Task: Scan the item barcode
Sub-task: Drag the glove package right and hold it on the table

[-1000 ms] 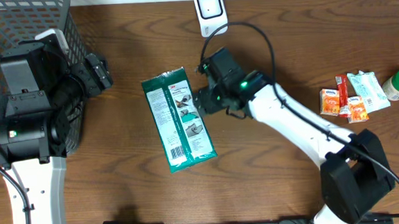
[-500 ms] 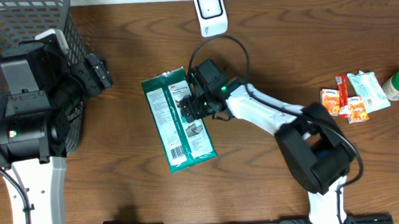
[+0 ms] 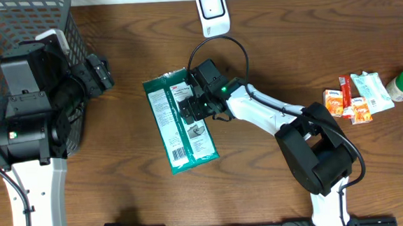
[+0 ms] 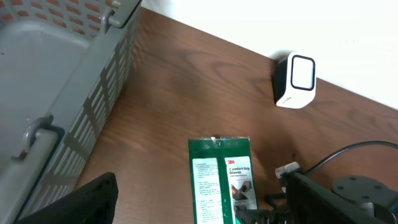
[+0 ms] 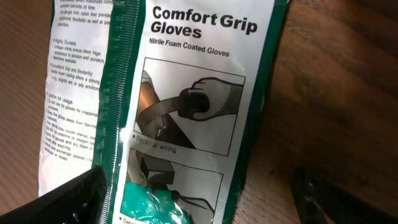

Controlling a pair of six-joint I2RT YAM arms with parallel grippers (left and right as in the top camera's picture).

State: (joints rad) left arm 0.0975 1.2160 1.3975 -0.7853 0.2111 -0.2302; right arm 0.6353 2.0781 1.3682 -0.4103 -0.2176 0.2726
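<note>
The glove pack [image 5: 124, 99] reads "Comfort Grip Gloves", then "Nitrile Foam Coated Gloves"; under its drawing [image 5: 189, 106], "Electrical wiring".

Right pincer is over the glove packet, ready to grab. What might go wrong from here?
1. The glove packet lies flat on the table, and the open right pincer is over its right side. The fingers may slide off the thin film instead of pinching it.
2. The barcode sits at the packet's end farthest from the scanner. A floppy packet could droop and hide it.
3. The arm's cable loops close to the scanner and might nudge it.
</note>
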